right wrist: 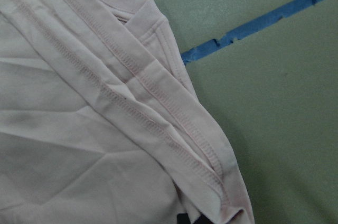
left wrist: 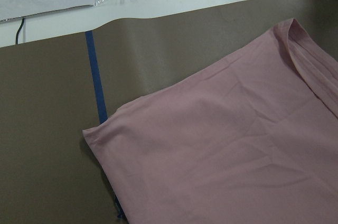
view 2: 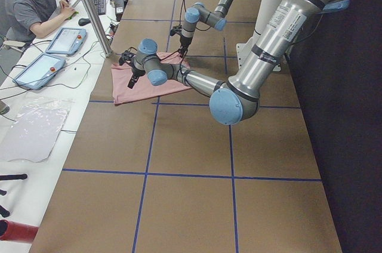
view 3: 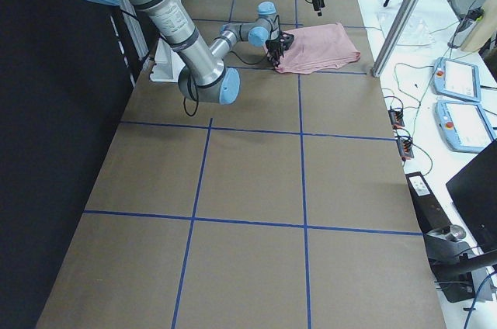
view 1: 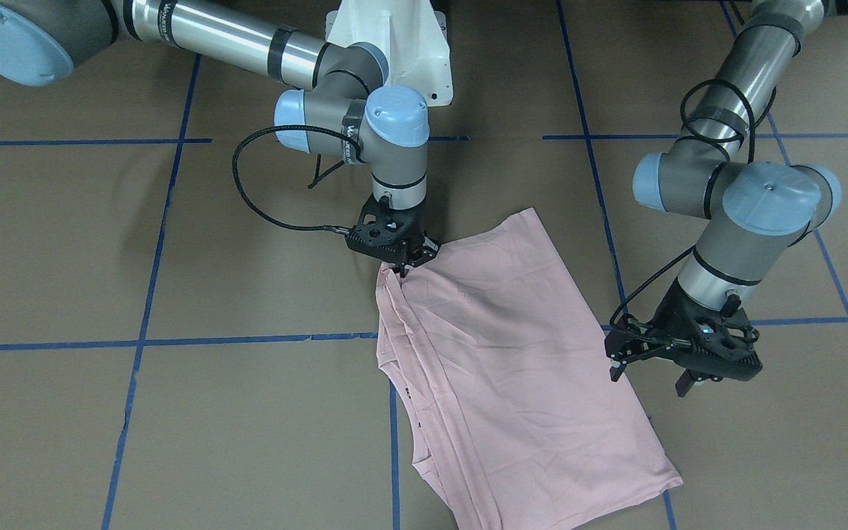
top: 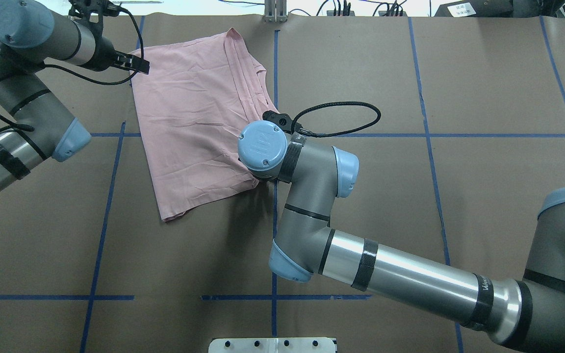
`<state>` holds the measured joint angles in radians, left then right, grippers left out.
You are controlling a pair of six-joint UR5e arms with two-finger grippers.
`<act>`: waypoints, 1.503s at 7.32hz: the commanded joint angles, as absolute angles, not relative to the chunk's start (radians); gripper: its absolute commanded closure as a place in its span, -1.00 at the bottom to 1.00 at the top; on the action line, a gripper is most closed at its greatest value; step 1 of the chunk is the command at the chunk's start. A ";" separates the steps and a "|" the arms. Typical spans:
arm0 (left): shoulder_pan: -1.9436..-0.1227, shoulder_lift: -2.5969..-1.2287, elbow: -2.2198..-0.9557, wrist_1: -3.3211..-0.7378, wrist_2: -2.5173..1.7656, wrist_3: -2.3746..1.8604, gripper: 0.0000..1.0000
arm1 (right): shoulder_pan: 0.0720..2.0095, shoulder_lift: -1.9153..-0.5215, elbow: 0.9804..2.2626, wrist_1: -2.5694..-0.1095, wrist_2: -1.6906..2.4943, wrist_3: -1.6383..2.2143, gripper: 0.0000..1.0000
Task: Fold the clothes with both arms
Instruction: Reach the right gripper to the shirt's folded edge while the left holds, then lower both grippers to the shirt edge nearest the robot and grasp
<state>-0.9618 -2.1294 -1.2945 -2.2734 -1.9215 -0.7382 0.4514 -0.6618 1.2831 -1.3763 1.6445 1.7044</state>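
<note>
The pale pink T-shirt [view 1: 512, 353] lies folded on the brown table, with stacked hems along one edge and its print almost all hidden. It also shows in the overhead view [top: 194, 122] and both wrist views [left wrist: 227, 150] [right wrist: 79, 129]. My right gripper [view 1: 403, 265] is shut on the shirt's corner nearest the robot, low at the table. In the overhead view its fingers are hidden under the right wrist [top: 263, 152]. My left gripper [view 1: 648, 372] is open and empty, hovering just beside the shirt's opposite side edge; it shows in the overhead view [top: 138, 66] near the far left corner.
The white pedestal base [view 1: 394, 44] stands at the robot's side. Blue tape lines [view 1: 144, 342] cross the table. A side bench with tablets [view 2: 65, 41], a metal post [view 2: 89, 8] and a seated operator [view 2: 36, 8] borders the table's far edge.
</note>
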 commanded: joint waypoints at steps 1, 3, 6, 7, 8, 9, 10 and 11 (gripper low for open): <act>-0.959 -2.129 -1.295 -2.273 -1.922 -0.739 -1.00 | 0.453 -0.710 1.368 -1.382 1.644 1.704 1.00; -0.953 -2.129 -1.314 -2.273 -1.927 -0.739 -1.00 | 0.407 -0.902 1.611 -1.384 1.594 1.707 1.00; -0.927 -2.085 -1.394 -2.269 -1.928 -0.741 -1.00 | 0.188 -1.057 1.860 -1.443 1.371 1.831 1.00; -0.904 -2.059 -1.432 -2.269 -1.928 -0.782 -1.00 | 0.145 -1.057 1.876 -1.468 1.336 1.868 1.00; -0.861 -2.018 -1.507 -2.267 -1.928 -0.867 -1.00 | 0.127 -1.057 1.876 -1.468 1.319 1.870 1.00; -0.788 -1.920 -1.642 -2.247 -1.925 -0.981 -1.00 | 0.126 -1.057 1.878 -1.468 1.315 1.870 1.00; -0.708 -1.820 -1.796 -2.202 -1.918 -1.091 -1.00 | 0.126 -1.055 1.878 -1.468 1.315 1.870 1.00; -0.643 -1.722 -1.913 -2.192 -1.910 -1.177 -1.00 | 0.126 -1.055 1.878 -1.468 1.315 1.870 1.00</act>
<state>-0.7278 -1.8410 -1.7569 -2.2160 -1.9183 -1.0605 0.1277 -1.0558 1.8767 -1.4675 1.3167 1.8691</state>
